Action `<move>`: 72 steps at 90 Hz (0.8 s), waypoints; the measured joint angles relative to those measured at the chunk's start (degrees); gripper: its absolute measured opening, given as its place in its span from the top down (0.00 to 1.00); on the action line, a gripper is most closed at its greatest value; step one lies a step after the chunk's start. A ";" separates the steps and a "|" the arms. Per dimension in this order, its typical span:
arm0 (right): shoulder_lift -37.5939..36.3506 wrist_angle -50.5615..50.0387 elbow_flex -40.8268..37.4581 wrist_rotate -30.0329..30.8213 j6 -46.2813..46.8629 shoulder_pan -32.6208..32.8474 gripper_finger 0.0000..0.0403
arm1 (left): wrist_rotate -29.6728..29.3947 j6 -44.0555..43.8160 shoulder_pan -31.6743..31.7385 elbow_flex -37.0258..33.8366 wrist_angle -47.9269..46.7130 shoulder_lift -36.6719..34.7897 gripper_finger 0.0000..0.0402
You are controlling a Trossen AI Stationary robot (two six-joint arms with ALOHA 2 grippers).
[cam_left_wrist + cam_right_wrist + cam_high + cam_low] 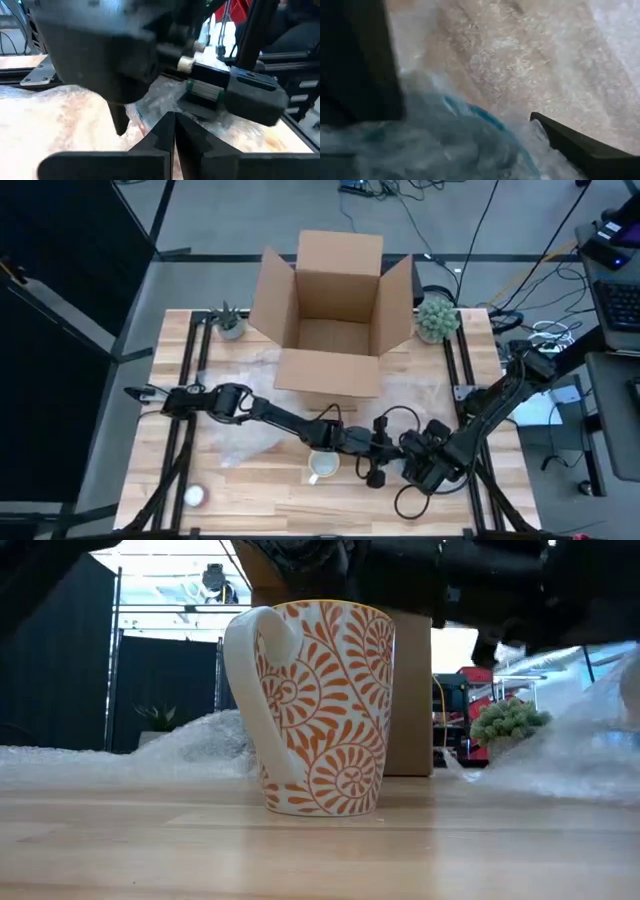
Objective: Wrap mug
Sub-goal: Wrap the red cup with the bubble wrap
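While both arms are crowding over the table's front middle, the mug [320, 705] is standing upright on bare wood, unwrapped. Left gripper [174, 131] is sitting with fingers pressed together, apparently empty. Right gripper [470, 117] is open around loose bubble wrap [520, 60], probably to drag the sheet toward the mug. Cardboard box [335, 310] is waiting open behind.

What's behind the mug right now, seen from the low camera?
Behind the mug stands the cardboard box, mostly hidden by it. Bubble wrap lies heaped on either side, and a small green plant sits to the right. What the mug covers cannot be seen.
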 joint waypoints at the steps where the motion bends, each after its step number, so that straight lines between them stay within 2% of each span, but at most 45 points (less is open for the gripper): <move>1: -0.01 -0.03 0.00 0.00 -0.06 0.00 0.46 | -0.03 0.06 -0.01 0.00 -0.03 -0.15 1.00; 21: -0.01 0.44 -0.06 0.38 -1.83 -0.02 0.46 | 0.16 -1.18 0.73 0.07 1.64 -0.80 1.00; 33: -0.06 0.70 -0.07 0.50 -2.08 -0.08 0.46 | 2.61 -1.70 1.00 0.13 5.12 0.85 1.00; 51: -0.08 1.44 -0.13 0.35 -2.67 -0.07 0.46 | 2.93 -3.12 0.81 0.76 12.40 5.75 1.00; 72: -0.08 1.88 -0.13 0.18 -2.81 -0.07 0.46 | 3.37 -3.18 0.90 0.96 12.46 6.80 1.00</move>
